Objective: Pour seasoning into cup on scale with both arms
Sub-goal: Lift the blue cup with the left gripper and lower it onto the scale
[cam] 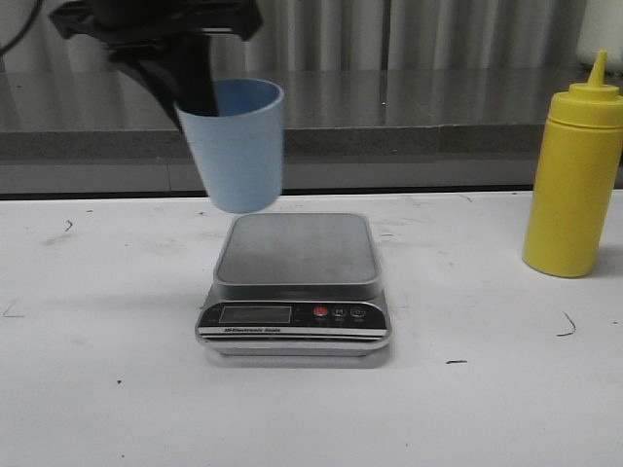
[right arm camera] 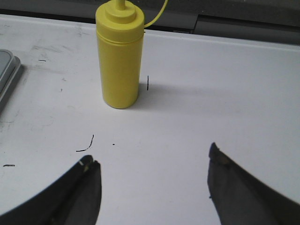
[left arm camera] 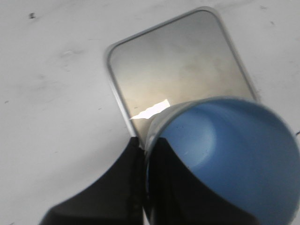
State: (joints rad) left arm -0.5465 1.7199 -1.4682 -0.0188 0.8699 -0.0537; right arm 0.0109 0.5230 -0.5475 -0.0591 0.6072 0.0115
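The left gripper (cam: 200, 92), in the upper left of the front view, is clamped on the rim of the blue cup (cam: 237, 146), one finger inside the cup and one outside. The cup hangs tilted in the air above the back left part of the scale (cam: 295, 287), not touching its steel platform, so it is not yet set down. In the left wrist view the cup's open mouth fills the lower right of the frame, with the platform behind it.

The yellow bottle (cam: 573, 180) stands upright on the white table (cam: 97, 389) at the right edge of the front view, well apart from the scale and untouched. In the right wrist view the right gripper (right arm camera: 152, 180) has its fingers spread wide, near the bottle but holding nothing.

Still to do, as I judge it: place the cup, take the bottle, pour.
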